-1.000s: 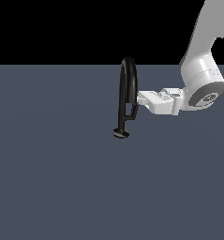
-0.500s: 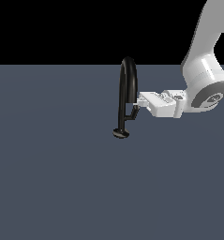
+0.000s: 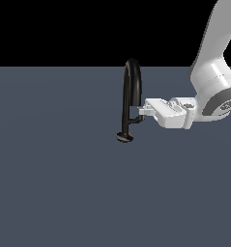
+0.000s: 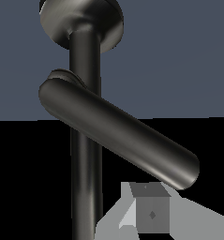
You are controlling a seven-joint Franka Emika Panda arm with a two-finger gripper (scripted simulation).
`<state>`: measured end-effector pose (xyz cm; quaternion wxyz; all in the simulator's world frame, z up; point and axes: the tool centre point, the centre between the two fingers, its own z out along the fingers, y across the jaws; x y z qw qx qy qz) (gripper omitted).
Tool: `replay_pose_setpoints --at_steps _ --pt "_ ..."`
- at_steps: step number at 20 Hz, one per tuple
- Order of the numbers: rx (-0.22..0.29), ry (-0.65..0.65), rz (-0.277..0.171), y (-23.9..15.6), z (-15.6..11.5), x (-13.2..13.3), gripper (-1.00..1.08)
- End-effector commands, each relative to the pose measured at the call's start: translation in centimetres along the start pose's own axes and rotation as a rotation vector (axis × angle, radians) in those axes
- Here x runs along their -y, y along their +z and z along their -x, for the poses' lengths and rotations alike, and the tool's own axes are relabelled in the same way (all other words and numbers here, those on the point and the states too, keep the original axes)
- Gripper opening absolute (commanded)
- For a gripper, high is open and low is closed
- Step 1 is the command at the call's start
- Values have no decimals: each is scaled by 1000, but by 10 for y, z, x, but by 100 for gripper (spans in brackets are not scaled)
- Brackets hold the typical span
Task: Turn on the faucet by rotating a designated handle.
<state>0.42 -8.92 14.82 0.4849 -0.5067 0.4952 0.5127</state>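
In the exterior view, the faucet [image 3: 131, 99] is seen just ahead of the gripper [image 3: 142, 111], toward the exterior view's left: a glossy black, narrow inverted-U pipe rising from a small round disc base on the flat grey floor [image 3: 54, 193]. The handle [image 3: 135, 120], a short thin black bar branching off the lower stem, lies just below and in front of the fingertips. In the wrist view the handle [image 4: 123, 136] is shown as a rounded bar slanting away from the stem, with one pale finger [image 4: 151, 213] close beside its free end; contact cannot be confirmed. Whether the jaws are parted or closed cannot be told; nothing is seen held between them.

A slip is judged the main risk: the bar is thin, round and glossy, so a finger pressed off-centre could slide off it. The thick pipe could also be struck instead, leaving the handle unturned.
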Motion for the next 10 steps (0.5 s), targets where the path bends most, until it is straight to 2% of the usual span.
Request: replay_pose_setpoints --at_steps 1,9,10 --pt "0 1 1 0 -7 -3 -100" --pt "4 18 1 0 -61 -27 -100" --pt "4 18 1 0 -61 -27 -100"
